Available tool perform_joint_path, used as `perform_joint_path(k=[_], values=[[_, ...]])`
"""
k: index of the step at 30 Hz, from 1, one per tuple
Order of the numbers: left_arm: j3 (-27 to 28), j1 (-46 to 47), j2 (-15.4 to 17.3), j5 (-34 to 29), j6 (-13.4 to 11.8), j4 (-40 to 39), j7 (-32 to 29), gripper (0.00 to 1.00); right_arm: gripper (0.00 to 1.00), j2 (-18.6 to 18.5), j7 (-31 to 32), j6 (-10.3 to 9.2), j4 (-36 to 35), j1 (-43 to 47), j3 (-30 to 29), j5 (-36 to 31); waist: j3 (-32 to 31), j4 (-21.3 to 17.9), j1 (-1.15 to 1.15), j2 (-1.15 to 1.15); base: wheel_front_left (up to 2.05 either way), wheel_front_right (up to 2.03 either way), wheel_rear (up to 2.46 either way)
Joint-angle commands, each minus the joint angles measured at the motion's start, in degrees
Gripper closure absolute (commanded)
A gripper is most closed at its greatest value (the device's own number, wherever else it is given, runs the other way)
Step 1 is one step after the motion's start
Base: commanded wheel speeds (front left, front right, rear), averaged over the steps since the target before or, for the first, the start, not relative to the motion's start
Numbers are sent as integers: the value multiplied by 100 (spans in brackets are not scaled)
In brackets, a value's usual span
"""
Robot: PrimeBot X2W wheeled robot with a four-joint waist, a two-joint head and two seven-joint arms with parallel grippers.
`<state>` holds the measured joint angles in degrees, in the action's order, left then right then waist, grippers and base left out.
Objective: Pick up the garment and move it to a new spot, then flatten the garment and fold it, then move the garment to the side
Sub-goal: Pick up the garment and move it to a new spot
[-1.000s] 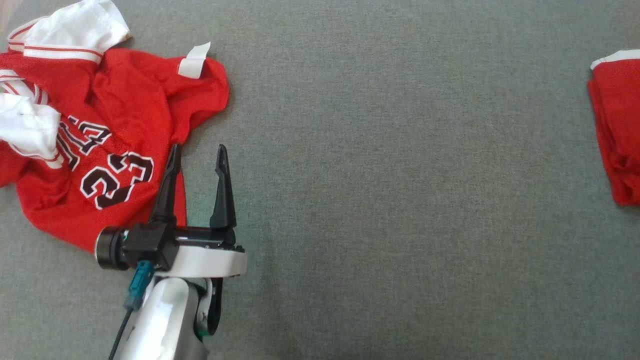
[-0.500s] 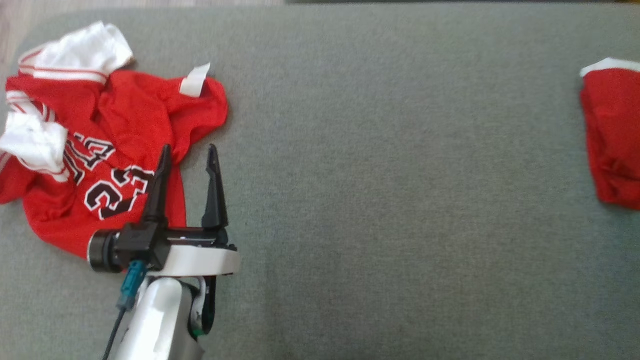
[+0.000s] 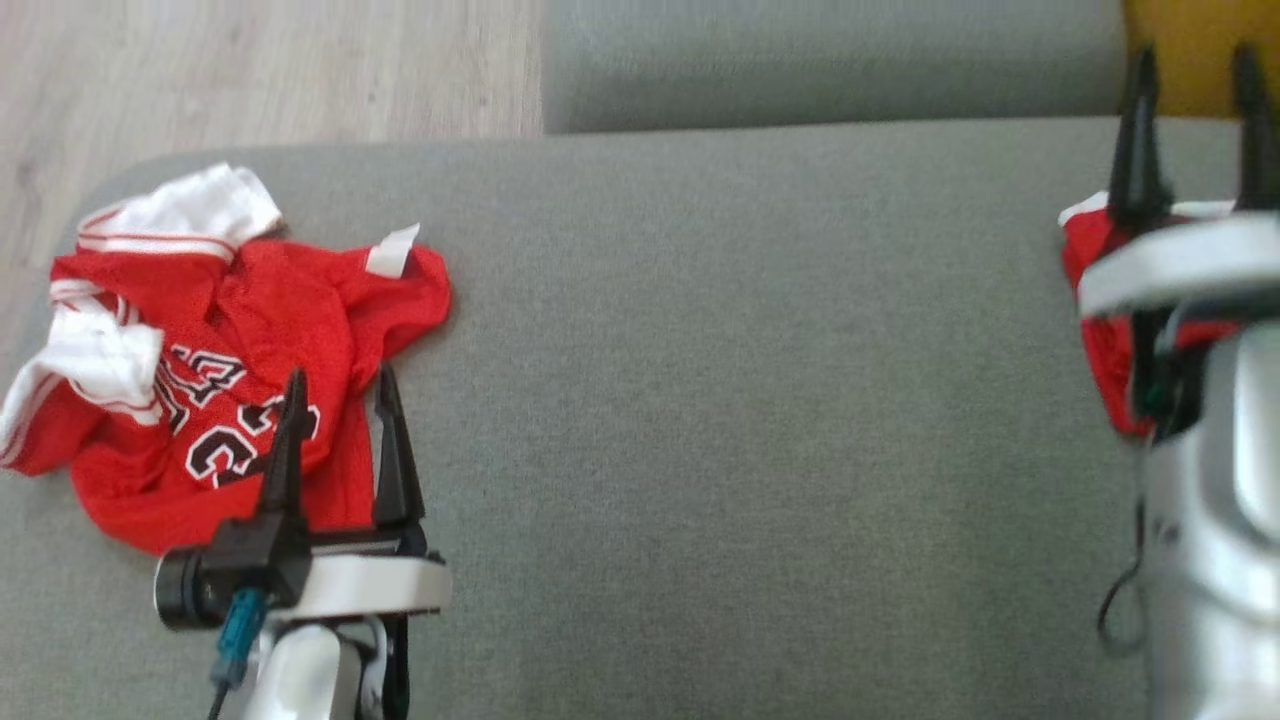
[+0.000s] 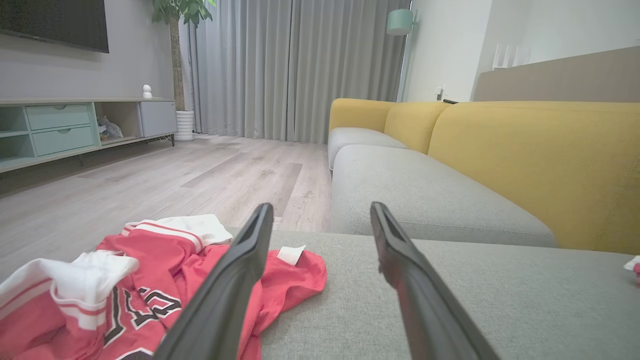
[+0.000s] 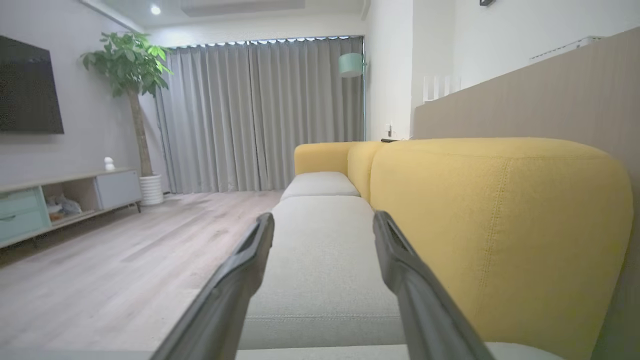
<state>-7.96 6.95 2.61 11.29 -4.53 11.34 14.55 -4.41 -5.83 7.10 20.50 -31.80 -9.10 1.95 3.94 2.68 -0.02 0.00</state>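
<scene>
At the left end of the seat [image 3: 750,400], the crumpled jersey [image 3: 230,370] lies just ahead-left of my left gripper [image 3: 341,373], spread and empty; my right gripper [image 3: 1195,60], also spread, is well apart.

yellow-backed grey sofa [image 5: 500,225], pale wood floor [image 5: 125,280], grey curtains [image 5: 260,115], potted plant [image 5: 130,75]
</scene>
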Motion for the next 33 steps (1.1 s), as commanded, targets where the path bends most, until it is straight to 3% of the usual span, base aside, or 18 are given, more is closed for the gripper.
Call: perform_joint_path(k=[1,8,14,18,33], values=[[214,72,27,19,-16,-181,45,0,0,93,-111,39,-296,159,196,119,-131,-9,2,0,0,0,0],[106,-160,27,107,-97,-242,45,0,0,151,-701,39,-393,1585,488,887,-236,93,2,0,0,0,0],[20,-339,27,-26,-60,-248,45,0,0,152,-905,39,-519,2561,726,1018,-266,109,2,0,0,0,0],[18,-434,27,-71,-46,-296,45,0,0,152,-914,39,-972,3004,770,1114,-284,88,2,0,0,0,0],[34,-580,27,-55,-107,-303,45,0,0,153,-916,39,-1278,3305,859,1220,-372,49,2,0,0,0,0]])
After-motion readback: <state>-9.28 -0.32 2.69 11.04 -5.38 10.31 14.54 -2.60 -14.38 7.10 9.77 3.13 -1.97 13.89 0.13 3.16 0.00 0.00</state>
